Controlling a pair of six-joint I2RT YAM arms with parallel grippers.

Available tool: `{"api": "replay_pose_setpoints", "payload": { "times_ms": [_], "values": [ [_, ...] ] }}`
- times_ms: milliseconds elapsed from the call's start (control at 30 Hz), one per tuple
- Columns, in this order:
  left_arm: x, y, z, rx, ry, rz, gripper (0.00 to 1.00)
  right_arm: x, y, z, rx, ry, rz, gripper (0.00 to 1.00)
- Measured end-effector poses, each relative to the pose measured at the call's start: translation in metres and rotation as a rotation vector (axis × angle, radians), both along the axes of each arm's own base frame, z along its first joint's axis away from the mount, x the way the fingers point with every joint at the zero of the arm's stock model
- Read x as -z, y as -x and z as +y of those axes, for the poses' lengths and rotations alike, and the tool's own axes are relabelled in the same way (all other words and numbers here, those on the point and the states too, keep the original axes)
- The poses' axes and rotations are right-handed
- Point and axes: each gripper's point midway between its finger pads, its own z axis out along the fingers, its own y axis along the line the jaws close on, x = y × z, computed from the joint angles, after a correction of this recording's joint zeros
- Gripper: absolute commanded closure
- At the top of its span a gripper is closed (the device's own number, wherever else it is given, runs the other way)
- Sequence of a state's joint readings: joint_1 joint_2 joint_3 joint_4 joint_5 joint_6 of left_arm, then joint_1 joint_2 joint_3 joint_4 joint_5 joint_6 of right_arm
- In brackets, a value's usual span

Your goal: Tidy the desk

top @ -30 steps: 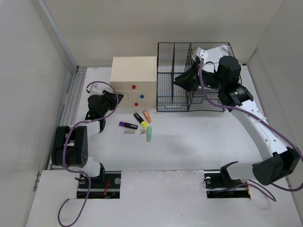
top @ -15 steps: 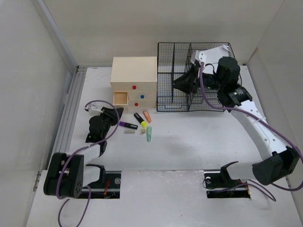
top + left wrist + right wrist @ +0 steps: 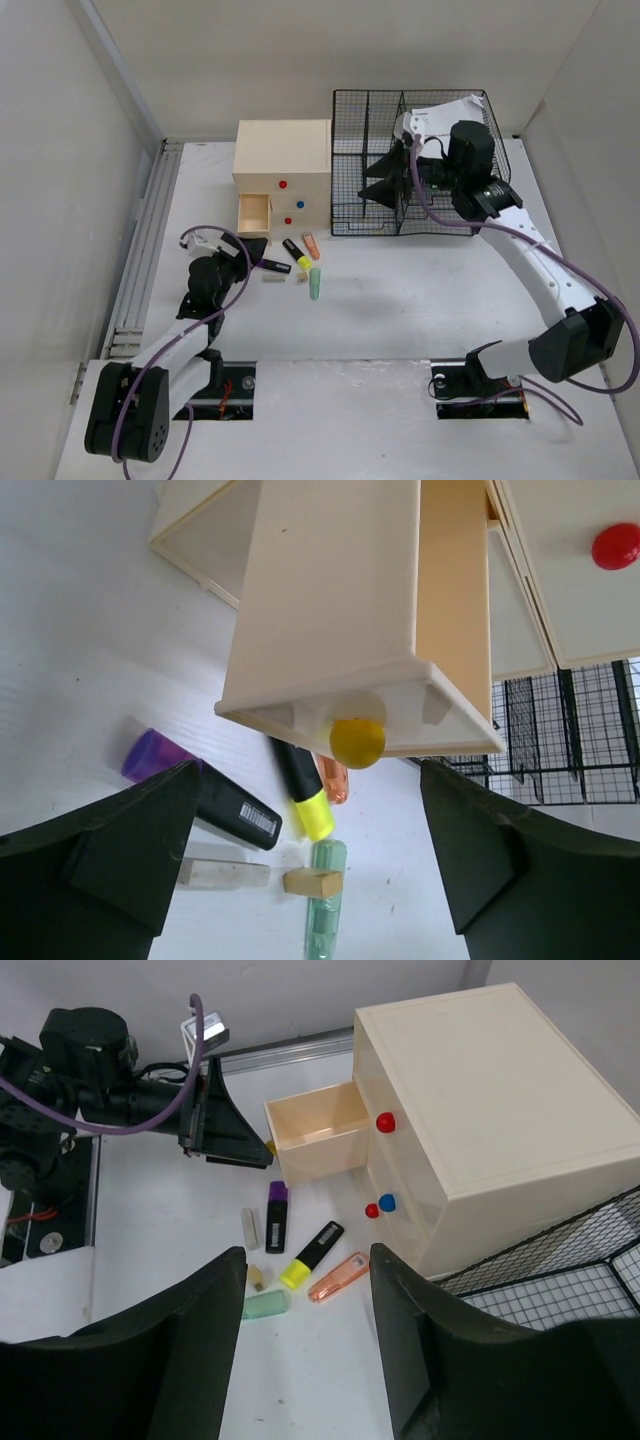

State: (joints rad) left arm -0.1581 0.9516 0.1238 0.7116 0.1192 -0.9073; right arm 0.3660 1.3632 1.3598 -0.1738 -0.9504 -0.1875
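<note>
The desk point(image 3: 420, 300) is a white tabletop. On it lie a purple highlighter point(image 3: 272, 266), a yellow highlighter point(image 3: 297, 253), an orange one point(image 3: 311, 245), a green one point(image 3: 315, 284) and two small erasers point(image 3: 273, 278). My left gripper point(image 3: 243, 260) hangs open just short of them, empty. In the left wrist view its fingers point(image 3: 130, 850) stand wide apart, facing the pulled-out drawer with the yellow knob point(image 3: 357, 742). My right gripper point(image 3: 378, 182) hovers open and empty over the rack's left side. Its fingers point(image 3: 170, 1360) frame the highlighters point(image 3: 312, 1255).
The cream drawer box point(image 3: 283, 170) stands at the back with its left drawer point(image 3: 253, 212) below the wide top one pulled out; red and blue knobs show. The black wire-mesh rack point(image 3: 440, 215) holds white paper at the back right. A ribbed rail point(image 3: 140, 260) runs along the left edge.
My left gripper drew back from the drawer box toward the near side; the drawer now stands pulled out and the jaws have opened. The right gripper's jaws widened and it shifted slightly left.
</note>
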Motion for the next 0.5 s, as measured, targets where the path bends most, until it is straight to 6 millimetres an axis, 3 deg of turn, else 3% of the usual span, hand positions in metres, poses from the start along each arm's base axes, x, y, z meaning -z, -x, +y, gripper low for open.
{"api": "replay_pose_setpoints", "payload": {
  "times_ms": [133, 233, 267, 300, 333, 367, 400, 500],
  "values": [
    [-0.004, 0.005, 0.001, 0.002, -0.009, -0.004, 0.08, 0.016, -0.006, 0.003, -0.009, 0.034, 0.015, 0.42],
    [-0.015, 0.010, 0.001, 0.005, -0.009, -0.035, 0.11, 0.031, -0.007, 0.009, -0.009, 0.083, 0.011, 0.51],
    [-0.021, 0.013, 0.001, 0.010, -0.006, -0.052, 0.19, 0.036, -0.005, 0.013, -0.011, 0.105, 0.005, 0.55],
    [-0.028, 0.015, 0.000, 0.015, -0.003, -0.073, 0.26, 0.040, -0.002, 0.018, -0.019, 0.129, -0.014, 0.65],
    [-0.035, 0.019, -0.001, 0.022, -0.001, -0.095, 0.43, 0.044, 0.001, 0.024, -0.025, 0.156, -0.038, 0.70],
    [-0.043, 0.024, -0.002, 0.028, 0.002, -0.119, 0.65, 0.047, 0.005, 0.029, -0.032, 0.179, -0.064, 0.75],
    [-0.054, 0.029, -0.002, 0.038, -0.010, -0.156, 0.96, 0.051, 0.009, 0.036, -0.046, 0.206, -0.096, 0.81],
    [-0.085, 0.039, -0.001, 0.052, -0.026, -0.225, 1.00, 0.068, 0.020, 0.056, -0.097, 0.282, -0.179, 0.80]
  ]
}}
